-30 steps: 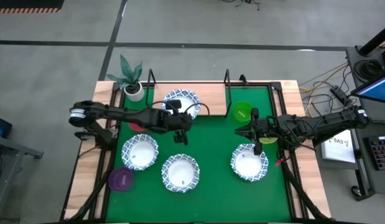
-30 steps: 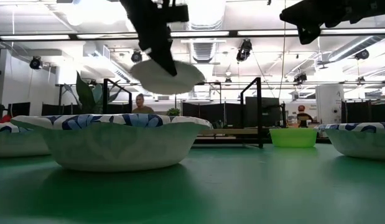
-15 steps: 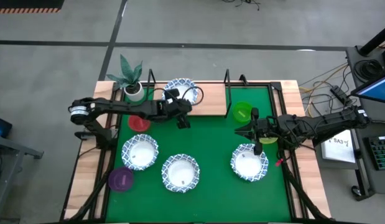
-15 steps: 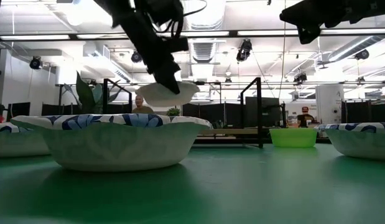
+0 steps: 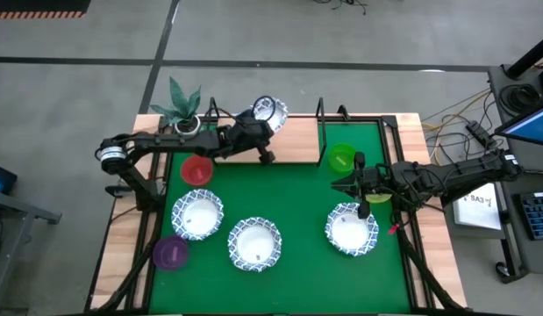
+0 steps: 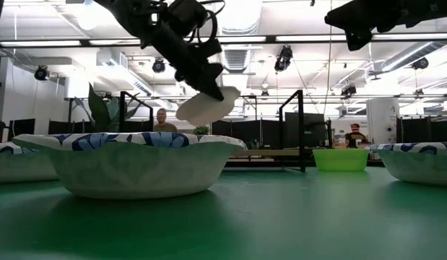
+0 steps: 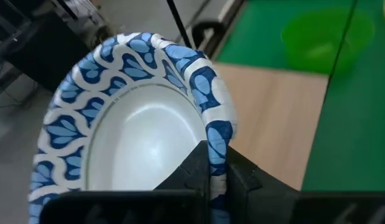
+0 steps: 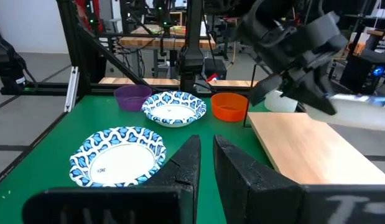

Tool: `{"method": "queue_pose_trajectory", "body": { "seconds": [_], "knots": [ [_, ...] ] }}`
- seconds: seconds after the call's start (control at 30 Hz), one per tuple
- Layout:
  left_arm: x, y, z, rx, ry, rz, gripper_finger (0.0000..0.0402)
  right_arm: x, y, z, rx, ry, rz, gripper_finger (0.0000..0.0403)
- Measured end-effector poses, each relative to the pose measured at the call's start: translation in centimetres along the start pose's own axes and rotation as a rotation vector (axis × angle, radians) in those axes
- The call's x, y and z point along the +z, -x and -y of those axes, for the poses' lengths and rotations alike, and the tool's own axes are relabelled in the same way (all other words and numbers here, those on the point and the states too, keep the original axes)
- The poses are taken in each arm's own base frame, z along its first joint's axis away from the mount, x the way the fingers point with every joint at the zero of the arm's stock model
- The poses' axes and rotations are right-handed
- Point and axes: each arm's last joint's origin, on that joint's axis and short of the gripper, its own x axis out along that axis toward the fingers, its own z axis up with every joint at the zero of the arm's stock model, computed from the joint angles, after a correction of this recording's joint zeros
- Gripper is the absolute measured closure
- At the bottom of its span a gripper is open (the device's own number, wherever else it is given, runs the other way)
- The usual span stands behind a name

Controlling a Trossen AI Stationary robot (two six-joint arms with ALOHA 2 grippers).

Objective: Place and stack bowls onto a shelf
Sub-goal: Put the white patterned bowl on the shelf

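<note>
Carrying a bowl (image 5: 269,111) farther back over the shelf (image 5: 293,145), now tilting, left pincer (image 5: 253,128) clamped on its rim, right pincer (image 5: 339,185) hovering unmoved, nearly together.

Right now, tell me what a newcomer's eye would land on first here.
The left gripper holds a blue-patterned bowl by its rim, tilted in the air over the far edge of the shelf. Three matching bowls sit in a row on the green mat nearer the camera. The right gripper hovers above the rightmost one.
</note>
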Motion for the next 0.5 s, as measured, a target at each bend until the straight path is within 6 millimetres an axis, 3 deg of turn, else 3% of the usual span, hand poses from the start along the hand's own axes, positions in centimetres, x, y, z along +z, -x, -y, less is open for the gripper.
{"method": "queue_pose_trajectory", "body": {
  "seconds": [0.27,0.5],
  "knots": [
    [0.7,0.0,-0.1,-0.006,0.074,0.078,0.0374,0.0,0.0,0.0,0.0,-0.003,0.0,0.0369],
    [-0.3,-0.6,0.6,-0.035,0.11,0.068,0.0369,0.0,0.0,0.0,0.0,-0.004,0.0,0.0369]
  ]
}}
